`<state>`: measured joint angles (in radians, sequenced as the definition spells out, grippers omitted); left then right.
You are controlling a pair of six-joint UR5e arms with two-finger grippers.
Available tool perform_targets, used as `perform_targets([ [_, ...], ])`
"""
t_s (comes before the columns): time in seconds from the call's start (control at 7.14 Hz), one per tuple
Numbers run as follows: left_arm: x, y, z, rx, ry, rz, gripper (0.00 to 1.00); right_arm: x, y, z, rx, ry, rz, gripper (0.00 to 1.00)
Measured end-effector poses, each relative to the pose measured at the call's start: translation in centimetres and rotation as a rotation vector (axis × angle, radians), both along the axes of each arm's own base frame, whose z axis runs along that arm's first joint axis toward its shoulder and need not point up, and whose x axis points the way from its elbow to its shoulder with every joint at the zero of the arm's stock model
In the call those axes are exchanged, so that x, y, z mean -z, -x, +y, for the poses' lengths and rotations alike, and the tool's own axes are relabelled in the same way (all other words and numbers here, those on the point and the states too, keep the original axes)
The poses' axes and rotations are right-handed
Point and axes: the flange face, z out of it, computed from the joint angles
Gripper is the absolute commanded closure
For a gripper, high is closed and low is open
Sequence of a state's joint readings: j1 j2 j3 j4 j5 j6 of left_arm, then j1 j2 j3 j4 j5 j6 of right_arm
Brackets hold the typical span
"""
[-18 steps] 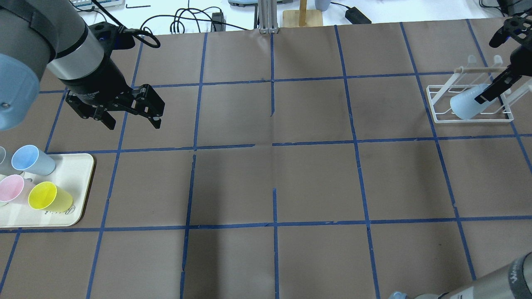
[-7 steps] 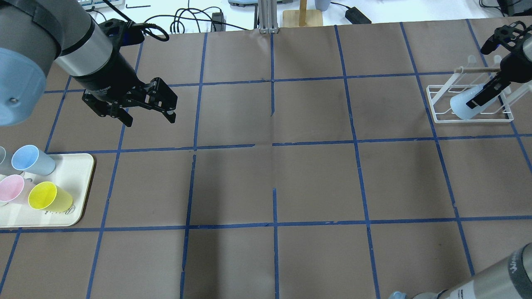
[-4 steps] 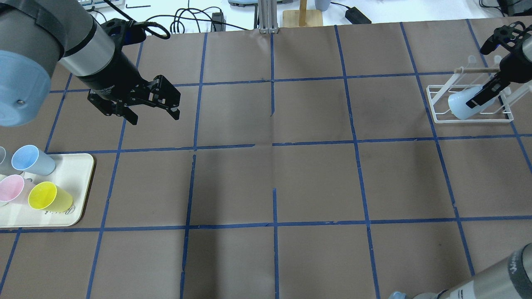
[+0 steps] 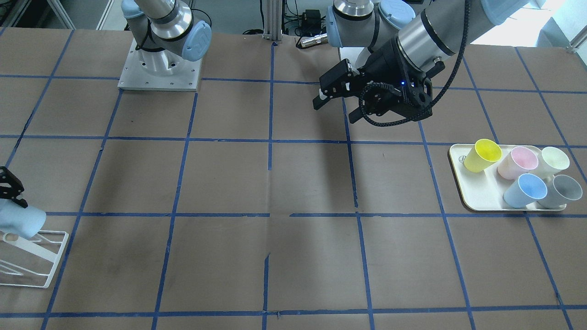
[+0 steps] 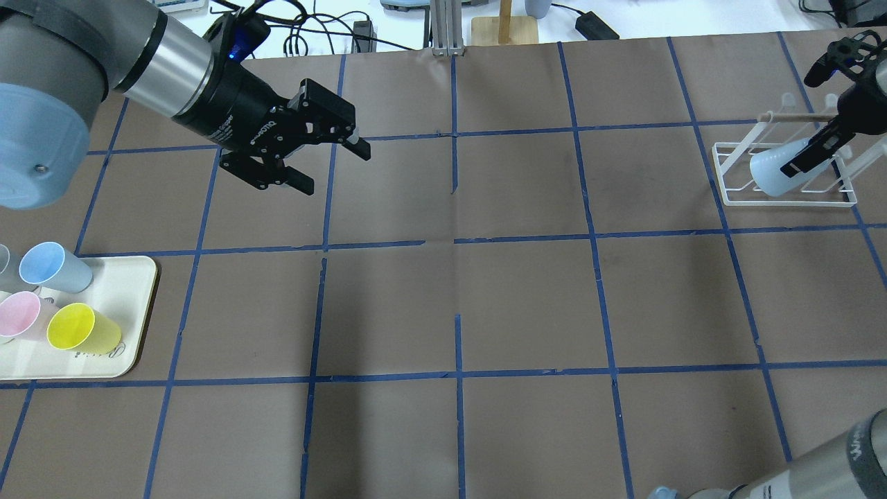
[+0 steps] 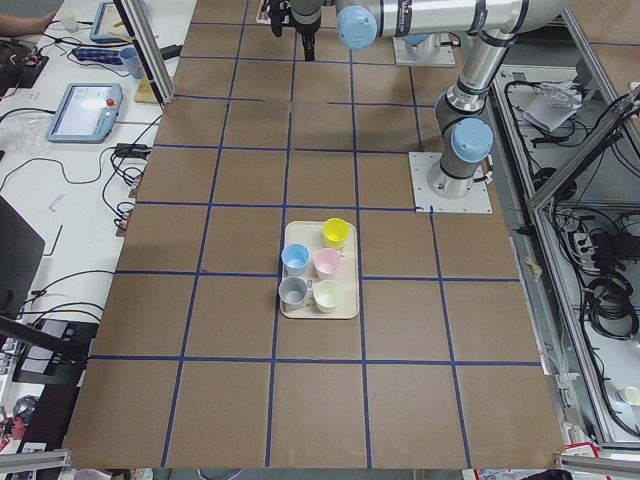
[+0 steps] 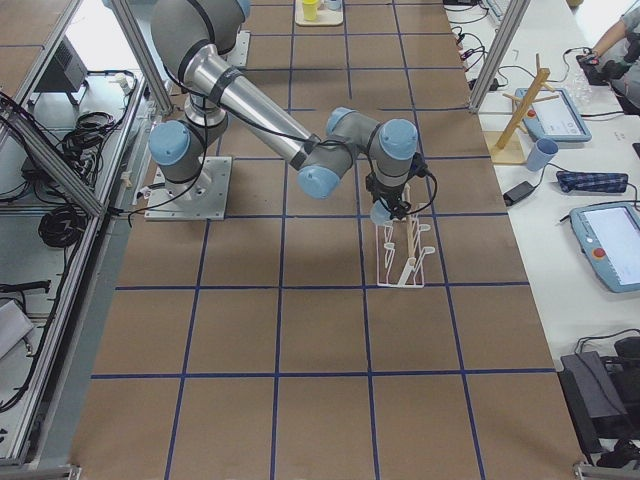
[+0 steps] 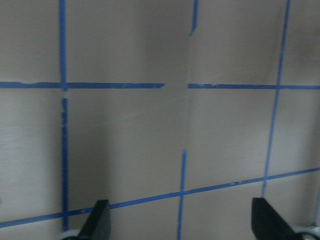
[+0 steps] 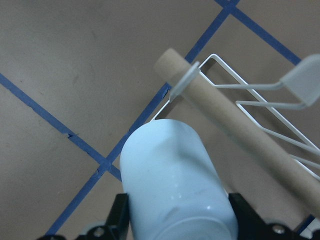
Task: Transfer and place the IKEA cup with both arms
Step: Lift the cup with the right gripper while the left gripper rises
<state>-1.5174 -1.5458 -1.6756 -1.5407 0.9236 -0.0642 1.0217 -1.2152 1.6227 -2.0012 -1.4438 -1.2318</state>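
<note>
Overhead exterior shows you, at far left, a tray (image 5: 132,301) carrying a blue cup (image 5: 52,267), a pink cup (image 5: 19,315) and a yellow cup (image 5: 80,329). Next comes your left gripper (image 5: 335,171), hanging above the table (image 5: 527,298) with its fingers spread wide and nothing between them. At far right, the right gripper (image 5: 797,163) clamps the IKEA cup (image 5: 768,170), which is tilted over the rack (image 5: 736,198), just beside its dowel (image 9: 235,115). You cannot tell whether cup and rack touch.
</note>
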Motion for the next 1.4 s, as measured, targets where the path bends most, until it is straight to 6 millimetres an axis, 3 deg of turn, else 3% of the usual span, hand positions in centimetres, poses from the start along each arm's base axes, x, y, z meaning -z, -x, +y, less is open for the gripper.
perform_targets([
  [0.28,0.3,-0.9,-1.1,-0.098,-0.052,0.240,0.00,-1.7,-0.2,0.4,0.001,0.007,0.011,0.36],
  [0.56,2.9,-2.6,-1.4,-0.191,-0.114,0.460,0.00,-6.0,-1.0,1.9,0.004,0.006,0.020,0.35],
  [0.7,3.9,-2.4,-1.2,-0.220,-0.139,0.577,0.00,-9.0,-1.5,2.9,0.006,0.002,0.026,0.35],
  [0.98,4.0,-1.7,-1.3,-0.245,-0.155,0.752,0.00,-14.5,-2.7,5.1,0.014,0.005,0.043,0.36],
  [1.12,3.9,-1.1,-1.3,-0.239,-0.152,0.805,0.00,-16.3,-3.7,6.0,0.017,0.025,0.008,0.36],
  [1.4,3.2,1.3,-0.7,-0.164,-0.095,0.833,0.00,-18.4,-7.7,6.7,0.007,0.090,-0.255,0.35],
])
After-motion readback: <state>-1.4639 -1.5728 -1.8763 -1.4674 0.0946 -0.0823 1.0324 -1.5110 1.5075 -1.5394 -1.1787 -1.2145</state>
